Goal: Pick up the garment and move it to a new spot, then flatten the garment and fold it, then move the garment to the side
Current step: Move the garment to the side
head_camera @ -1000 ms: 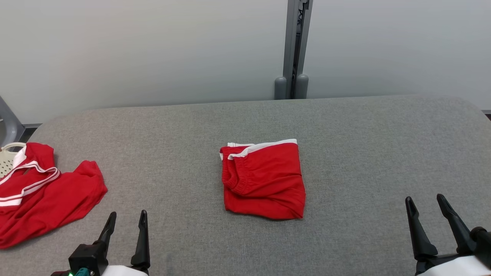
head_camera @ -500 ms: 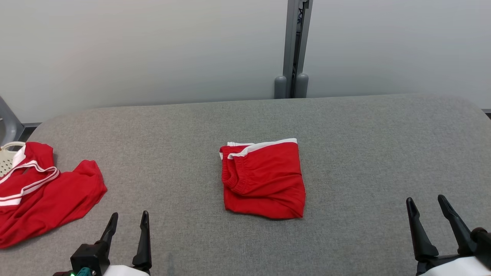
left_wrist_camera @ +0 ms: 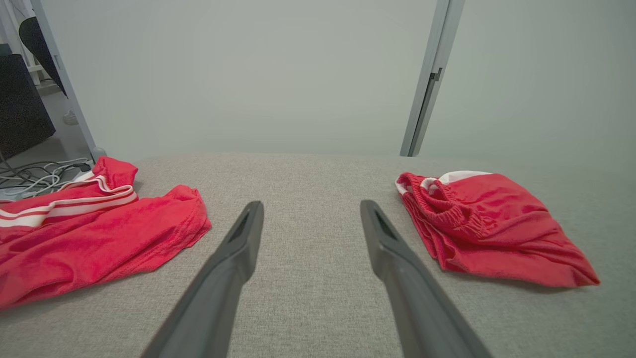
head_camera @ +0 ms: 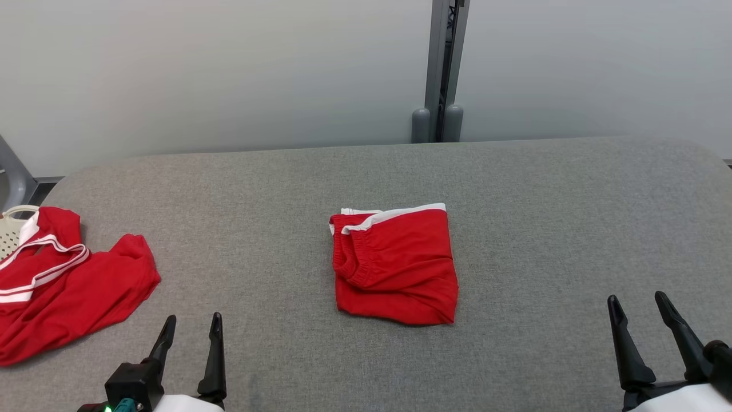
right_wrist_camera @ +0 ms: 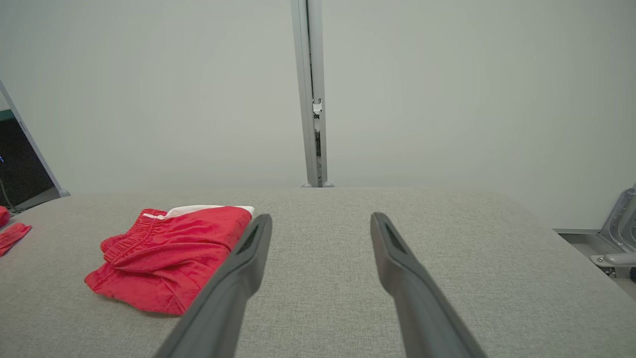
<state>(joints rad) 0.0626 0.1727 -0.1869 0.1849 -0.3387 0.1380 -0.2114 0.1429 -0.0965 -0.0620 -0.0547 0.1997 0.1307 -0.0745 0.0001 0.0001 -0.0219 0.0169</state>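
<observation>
At the far left edge of the grey bench (head_camera: 114, 189), part of a cream perforated basket (head_camera: 10, 232) is visible in the head view. A red shirt (head_camera: 74, 292) with white stripes lies crumpled beside it. One end of the shirt is against the basket rim and the rest is spread loosely on the bench surface.

The left pincer (head_camera: 193, 316) is at the lower left, near the right edge of the shirt but apart from it. Its two dark fingers are spread, with bare bench fabric between them, and they pinch nothing. In the left wrist view the shirt lies to the left of the fingers and the shorts to the right.

The red shorts (head_camera: 397, 266) lie in the middle of the bench, folded into a compact, nearly square block. White trim runs along the far edge and the gathered waistband faces left. The near edge is slightly puckered. The shorts are well apart from the shirt and from both pincers.

Behind the bench, a grey post (head_camera: 441, 68) stands upright against the pale wall (head_camera: 229, 74), slightly right of the shorts.

The right pincer (head_camera: 636, 296) is at the lower right. Its fingers are spread and empty. In the right wrist view the shorts lie to the left of the fingers.
</observation>
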